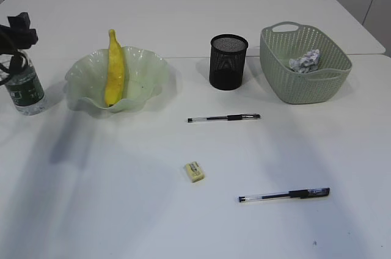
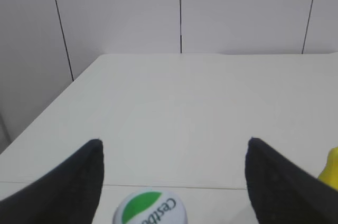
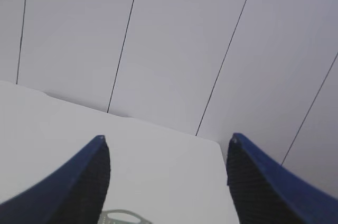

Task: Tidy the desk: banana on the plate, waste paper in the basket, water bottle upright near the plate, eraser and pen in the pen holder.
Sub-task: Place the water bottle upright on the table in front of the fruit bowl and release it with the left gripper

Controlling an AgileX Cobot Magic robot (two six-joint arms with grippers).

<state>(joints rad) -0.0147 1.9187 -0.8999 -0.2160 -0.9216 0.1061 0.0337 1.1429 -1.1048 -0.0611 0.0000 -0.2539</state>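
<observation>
Remaining items: 2 pens and the eraser (image 1: 194,171), all lying loose on the bench (image 1: 91,210). The banana (image 1: 114,68) is in the plate (image 1: 149,72), the waste paper (image 1: 304,60) is in the basket (image 1: 284,97), and the water bottle (image 1: 24,85) stands upright just left of the plate. The near pen (image 1: 284,195) lies right of centre at the front, long axis running left to right with a slight tilt; the far pen (image 1: 223,118) lies likewise, just in front of the pen holder (image 1: 228,62). The eraser sits between the 2 pens. The left end effector (image 2: 174,182) is directly above the bottle cap (image 2: 149,209), jaws spread wide, gripping nothing; it sits at the far left edge, well apart from all 3 items. The right end effector (image 3: 168,182) is wide open and empty, raised, with the basket rim just below; it does not appear in the exterior view. Judgement: the right arm is nearer the pens and must descend toward the front.
</observation>
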